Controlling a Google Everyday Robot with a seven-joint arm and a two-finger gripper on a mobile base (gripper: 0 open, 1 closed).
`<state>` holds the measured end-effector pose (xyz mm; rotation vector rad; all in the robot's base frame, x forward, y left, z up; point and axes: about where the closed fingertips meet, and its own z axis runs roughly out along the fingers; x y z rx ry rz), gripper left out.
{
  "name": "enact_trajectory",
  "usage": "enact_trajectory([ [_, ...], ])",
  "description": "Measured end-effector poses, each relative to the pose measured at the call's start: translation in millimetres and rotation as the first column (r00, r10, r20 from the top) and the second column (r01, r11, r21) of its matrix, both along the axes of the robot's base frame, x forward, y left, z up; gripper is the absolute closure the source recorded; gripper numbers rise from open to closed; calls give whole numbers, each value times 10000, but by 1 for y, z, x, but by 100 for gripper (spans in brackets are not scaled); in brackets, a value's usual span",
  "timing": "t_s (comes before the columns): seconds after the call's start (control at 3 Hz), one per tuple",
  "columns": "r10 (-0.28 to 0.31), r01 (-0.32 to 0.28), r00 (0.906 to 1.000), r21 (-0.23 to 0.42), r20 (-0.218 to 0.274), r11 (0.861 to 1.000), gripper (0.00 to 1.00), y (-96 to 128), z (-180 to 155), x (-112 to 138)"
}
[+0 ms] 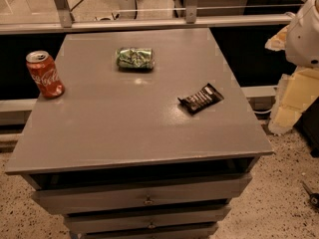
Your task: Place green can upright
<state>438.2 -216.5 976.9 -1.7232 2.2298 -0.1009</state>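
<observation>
The green can lies on its side on the far middle of the grey cabinet top, its long axis running left to right. It is green with pale markings. My gripper is in view; its white rounded body shows at the top right edge, well to the right of the can and off the cabinet top.
A red Coca-Cola can stands upright at the left edge. A dark snack packet lies right of centre. Drawers sit below the front edge. A glass railing runs behind. The yellowish fingers of my open gripper are at the right.
</observation>
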Motion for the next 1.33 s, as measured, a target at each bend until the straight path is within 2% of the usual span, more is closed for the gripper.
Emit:
enact_trajectory([
  [0.33,0,0,10000,0,2,10000,0,0,0,0],
  [0.67,182,-182,9998,30,118,9998,0,5,-3,12],
  [1.0,494,-500,9981,143,363,9986,0,18,-17,51],
  [1.33,842,-865,9932,258,800,9959,0,31,-37,116],
])
